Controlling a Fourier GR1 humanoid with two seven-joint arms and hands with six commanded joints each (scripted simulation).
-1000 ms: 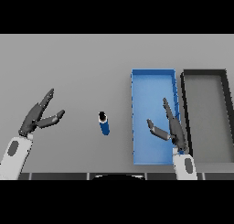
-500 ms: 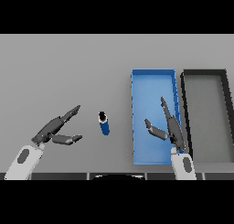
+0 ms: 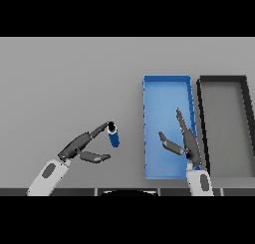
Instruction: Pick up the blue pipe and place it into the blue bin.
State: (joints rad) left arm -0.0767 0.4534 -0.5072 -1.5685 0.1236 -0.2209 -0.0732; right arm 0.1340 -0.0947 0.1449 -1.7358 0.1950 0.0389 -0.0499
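Blue pipe (image 3: pixel 114 135) on grey table (image 3: pixel 69 83), nr front edge, well left of blue bin (image 3: pixel 167 86); dark bin (image 3: pixel 221 80) just right of that. Left hand (image 3: pixel 83 146) spread, fingertips (image 3: pixel 105 127) at pipe's top end, thumb below, not pinching. Right hand (image 3: pixel 184 138) spread over blue bin's front part. No writing to read.
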